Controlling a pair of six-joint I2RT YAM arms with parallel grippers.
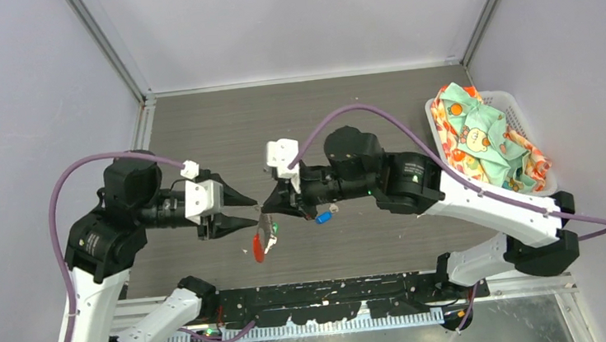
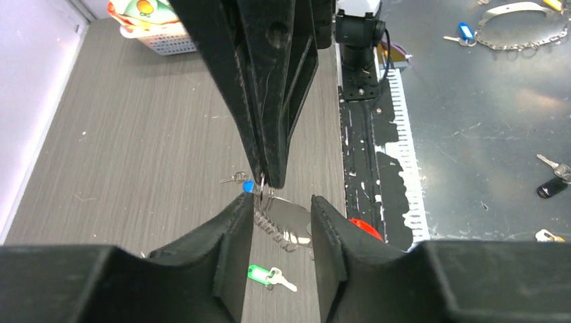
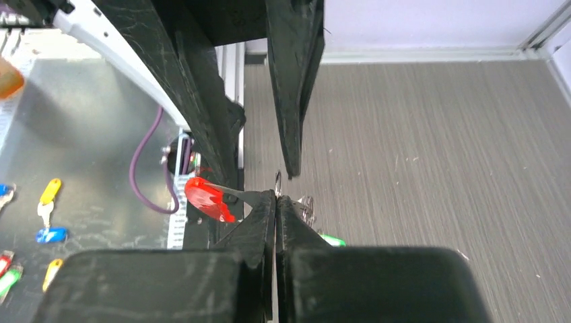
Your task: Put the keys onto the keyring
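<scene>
Red-looped keyring (image 1: 261, 241) hangs mid-table (image 1: 360, 100), clenched in my right gripper (image 1: 272, 207). My left gripper (image 1: 255, 211) is released, jaws straddling the chain. Blue key (image 1: 323, 216) lies at keyring's 3 o'clock.

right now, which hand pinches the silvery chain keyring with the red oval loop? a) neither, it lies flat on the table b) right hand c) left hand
b: the right hand is shut on the silvery chain keyring with the red oval loop, while the left hand stands open.
</scene>
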